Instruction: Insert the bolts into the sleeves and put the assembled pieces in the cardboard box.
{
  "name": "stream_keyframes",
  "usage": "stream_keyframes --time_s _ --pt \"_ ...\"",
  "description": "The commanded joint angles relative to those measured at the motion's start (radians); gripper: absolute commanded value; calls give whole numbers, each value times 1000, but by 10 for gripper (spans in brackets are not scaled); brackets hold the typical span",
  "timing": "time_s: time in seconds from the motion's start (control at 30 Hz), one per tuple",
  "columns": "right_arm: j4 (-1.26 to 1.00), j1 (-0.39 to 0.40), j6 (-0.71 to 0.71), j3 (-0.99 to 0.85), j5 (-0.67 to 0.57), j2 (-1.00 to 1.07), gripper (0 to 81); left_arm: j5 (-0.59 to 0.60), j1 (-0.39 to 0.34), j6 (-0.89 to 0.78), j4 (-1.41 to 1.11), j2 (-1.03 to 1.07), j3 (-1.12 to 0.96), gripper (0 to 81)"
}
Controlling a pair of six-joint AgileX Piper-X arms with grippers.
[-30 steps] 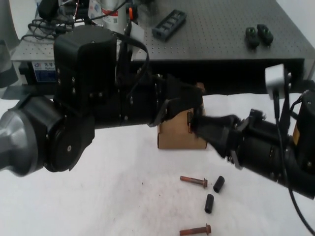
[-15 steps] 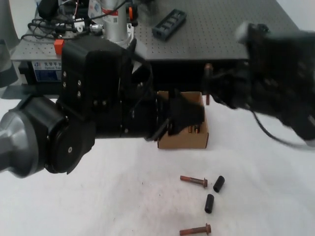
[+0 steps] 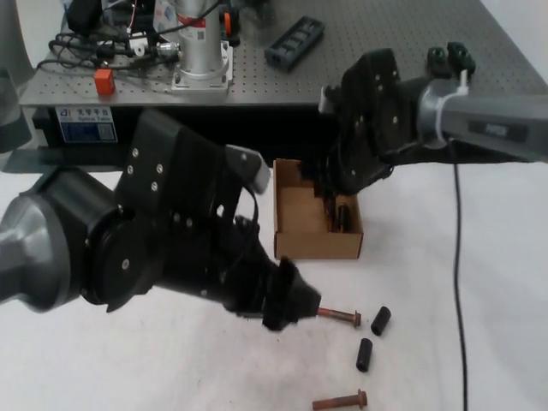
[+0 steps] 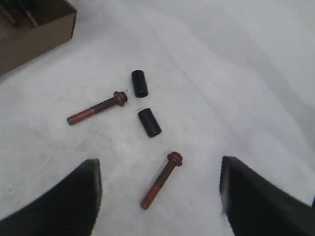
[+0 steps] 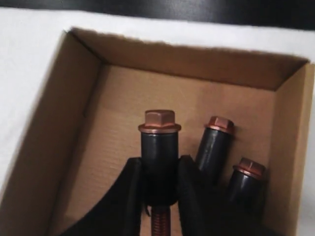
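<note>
Fingers [image 5: 129, 196] of right gripper [image 5: 158, 172] clenched on a black sleeve [image 5: 158, 147] with a bolt [image 5: 159, 120] through it, just above the open box [image 5: 47, 147]. Left gripper [image 4: 157, 196] spread wide, grasping nothing, over the white cloth [image 4: 221, 59] on the near side of the box.

Blue label [image 3: 84, 125] at the bench's front left and pale sticker [image 3: 497, 128] on the right arm [image 3: 377, 111]: print on both too small to read.

Only the tips of the left pads [image 4: 74, 201] in frame, the rest cut off. Held bolt's threaded end half hidden between the right fingers. Two finished pieces [image 5: 215, 145] in the box beside one wall, lower ends lost in shadow. From above, right fingertips hard to pick out against the dark arm.

Box of plain brown corrugated cardboard. Bolt heads hexagonal over a round flange, copper-toned. Loose on the cloth, lying close together, two bolts [image 4: 96, 109] and two sleeves [image 4: 139, 83]. Sleeves smooth, short black tubes. One bolt's shank dark toward the head, coppery at the tip. Cloth soft, faintly wrinkled. Left pads finely ribbed.
</note>
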Motion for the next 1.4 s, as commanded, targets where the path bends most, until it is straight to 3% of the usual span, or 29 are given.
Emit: stream_keyframes --time_s 0.0,0.23,0.5,0.73,0.97,1.1,1.27,1.37 --pt "81 1 -13 -70 1 58 17 -55 -37 92 42 2 -4 496" --pt "83 -6 31 -74 -81 48 370 -171 -127 245 96 125 -78 494" --pt "150 -49 -29 -65 -126 -177 320 -240 -186 435 284 364 -320 464" --pt "194 -91 -56 84 -126 -436 320 -318 -265 556 402 513 -489 454" --pt "256 -120 -56 295 -124 -646 320 -344 -314 607 406 585 -520 407" --pt "256 -120 -48 398 -116 -738 320 -431 -316 628 414 614 -520 381" --pt "256 -120 -31 490 -118 -836 320 -429 -316 644 417 621 -521 374" --pt "265 -120 -26 522 -118 -889 320 -429 -316 656 417 621 -521 276"
